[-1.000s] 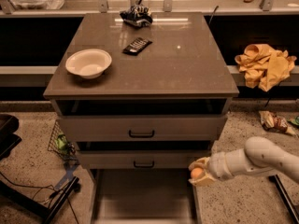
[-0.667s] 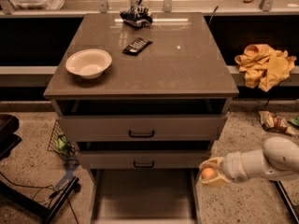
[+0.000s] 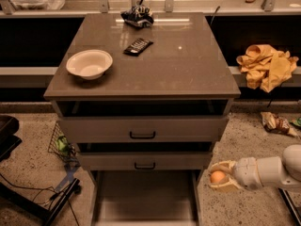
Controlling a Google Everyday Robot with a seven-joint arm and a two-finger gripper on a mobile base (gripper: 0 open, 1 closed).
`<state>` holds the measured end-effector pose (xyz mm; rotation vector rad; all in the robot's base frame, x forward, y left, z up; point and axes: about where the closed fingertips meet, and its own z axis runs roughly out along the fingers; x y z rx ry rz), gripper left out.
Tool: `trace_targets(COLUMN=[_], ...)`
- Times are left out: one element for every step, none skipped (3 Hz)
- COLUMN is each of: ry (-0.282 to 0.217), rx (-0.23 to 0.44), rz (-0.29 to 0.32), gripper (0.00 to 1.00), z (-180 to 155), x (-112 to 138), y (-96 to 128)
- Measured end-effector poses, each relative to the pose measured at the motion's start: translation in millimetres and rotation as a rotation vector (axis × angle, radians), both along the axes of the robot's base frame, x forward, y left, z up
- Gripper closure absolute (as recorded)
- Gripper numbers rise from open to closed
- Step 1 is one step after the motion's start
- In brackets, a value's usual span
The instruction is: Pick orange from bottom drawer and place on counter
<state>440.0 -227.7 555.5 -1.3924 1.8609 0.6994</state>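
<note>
White bowl (image 3: 89, 63) sits on the left of the counter (image 3: 188, 74). Bottom drawer (image 3: 143, 199) is pulled out, its floor bare. Right of the drawer, clear of it and above the speckled floor, the gripper (image 3: 215, 177) is closed narrowly around the orange (image 3: 217, 176). Pale fingers (image 3: 222, 165) touch the fruit above and below.

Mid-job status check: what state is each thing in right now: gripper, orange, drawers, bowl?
gripper: shut on the orange, right of the bottom drawer, lower than the counter.
orange: held, outside the bottom drawer.
bottom drawer: pulled open, visible floor bare.
top drawer, middle drawer: in or nearly in; cannot tell which.
bowl: upright, empty, on the counter.
</note>
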Motion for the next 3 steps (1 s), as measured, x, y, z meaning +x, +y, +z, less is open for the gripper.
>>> trace_targets(ry=[0.003, 0.001, -0.038], rx=[0.010, 0.099, 0.172], rz=[-0.006, -0.084, -0.156], gripper=[1.00, 1.00, 1.00], z=[5.6, 70.8, 144.1], x=[3.2, 23.2, 48.0], y=[4.3, 6.1, 3.0])
